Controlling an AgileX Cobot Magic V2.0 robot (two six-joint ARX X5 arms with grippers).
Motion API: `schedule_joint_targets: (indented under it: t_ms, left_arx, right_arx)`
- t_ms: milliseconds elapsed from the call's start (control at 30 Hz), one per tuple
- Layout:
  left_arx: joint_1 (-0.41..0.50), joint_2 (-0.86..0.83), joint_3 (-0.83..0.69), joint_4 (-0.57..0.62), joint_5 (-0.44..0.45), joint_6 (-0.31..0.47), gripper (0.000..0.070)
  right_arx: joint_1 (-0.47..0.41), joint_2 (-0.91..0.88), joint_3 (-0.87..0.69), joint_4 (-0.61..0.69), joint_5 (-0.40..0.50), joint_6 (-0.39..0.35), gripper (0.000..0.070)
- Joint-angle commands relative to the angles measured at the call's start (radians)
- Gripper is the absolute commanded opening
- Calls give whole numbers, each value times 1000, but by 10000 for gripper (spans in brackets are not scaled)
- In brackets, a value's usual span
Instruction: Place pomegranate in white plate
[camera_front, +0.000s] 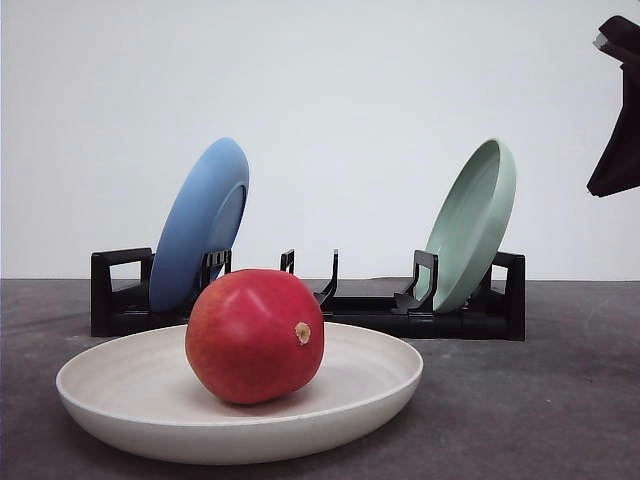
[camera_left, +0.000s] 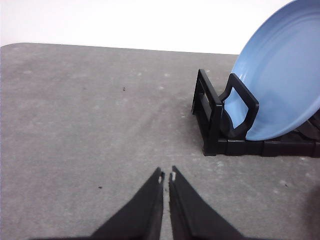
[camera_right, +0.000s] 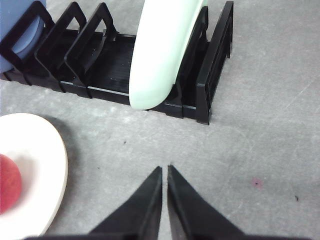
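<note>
The red pomegranate (camera_front: 255, 335) rests inside the cream-white plate (camera_front: 110, 390) at the table's front, its tan stem nub facing right. From the right wrist, the plate's rim (camera_right: 47, 150) and a sliver of the pomegranate (camera_right: 9, 185) appear beside the rack. My right gripper (camera_right: 164, 169) is shut and empty, raised over bare table to the right of the plate; part of that arm (camera_front: 618, 120) shows high at the right edge of the front view. My left gripper (camera_left: 166, 173) is also shut and empty, over bare table near the rack's left end.
A black dish rack (camera_front: 470, 310) stands behind the white plate. A blue plate (camera_front: 200, 220) leans in its left slots and a pale green plate (camera_front: 472, 225) in its right slots. The grey tabletop (camera_front: 560, 400) surrounds them.
</note>
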Motion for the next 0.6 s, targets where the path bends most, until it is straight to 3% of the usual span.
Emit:
schedule_joint_targets:
  t_ms: [0,267,567]
  left_arx:
    - [0,0,-9,13,-1,7,0]
    - [0,0,-9,13,0,7,0]
    - [0,0,-9,13,-1,7,0]
  right_arx:
    - [2,8,6,6,-1,0,12]
    - [-7,-106,-29,-1,103,-257,12]
    - [-116,-448,-286,166,211,-269,12]
